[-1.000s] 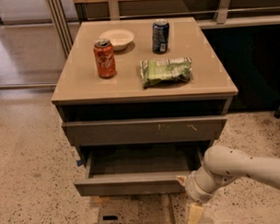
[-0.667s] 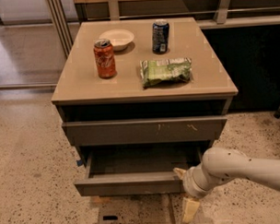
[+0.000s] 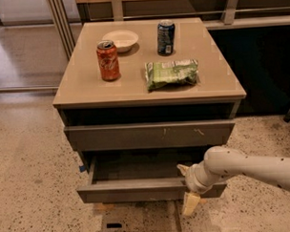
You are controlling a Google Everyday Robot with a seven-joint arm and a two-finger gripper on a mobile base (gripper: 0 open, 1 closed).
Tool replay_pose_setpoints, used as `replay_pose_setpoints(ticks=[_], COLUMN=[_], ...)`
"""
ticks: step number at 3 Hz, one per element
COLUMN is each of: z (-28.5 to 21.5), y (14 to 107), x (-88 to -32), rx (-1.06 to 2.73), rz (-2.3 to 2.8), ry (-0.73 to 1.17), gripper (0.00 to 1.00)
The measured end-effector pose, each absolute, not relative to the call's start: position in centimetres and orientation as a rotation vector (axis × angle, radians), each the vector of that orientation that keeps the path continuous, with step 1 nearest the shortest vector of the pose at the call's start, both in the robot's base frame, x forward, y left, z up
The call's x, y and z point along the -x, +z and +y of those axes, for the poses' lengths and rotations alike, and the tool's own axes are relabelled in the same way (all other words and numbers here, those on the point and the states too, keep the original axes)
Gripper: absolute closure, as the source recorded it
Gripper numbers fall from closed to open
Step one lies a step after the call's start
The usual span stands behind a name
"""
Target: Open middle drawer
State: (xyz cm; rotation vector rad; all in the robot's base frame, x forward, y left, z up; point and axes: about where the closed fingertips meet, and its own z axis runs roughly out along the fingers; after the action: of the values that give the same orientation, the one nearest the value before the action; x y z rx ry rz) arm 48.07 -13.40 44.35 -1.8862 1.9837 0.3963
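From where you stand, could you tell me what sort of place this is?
Probably an office break area: a drawer cabinet holding a soda can and snack bag, on a speckled floor. The gripper is at the front of the open middle drawer.

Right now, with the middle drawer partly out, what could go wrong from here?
The gripper sits at the dark grey-brown middle drawer, right of centre, so a further pull may skew and jam it. The drawer is already well out; more travel might pull it right out. A jolt could tip the red soda can on top.
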Motion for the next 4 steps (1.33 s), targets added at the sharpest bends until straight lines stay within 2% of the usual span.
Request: replay_pose_setpoints(ticks=[2, 4], z=[-13.3, -13.6], y=[42.0, 41.2], x=[-49.8, -47.8], rx=[1.884, 1.873], rz=[2.005, 2.048], ry=[0.459, 0.561], gripper=[0.00, 0.00])
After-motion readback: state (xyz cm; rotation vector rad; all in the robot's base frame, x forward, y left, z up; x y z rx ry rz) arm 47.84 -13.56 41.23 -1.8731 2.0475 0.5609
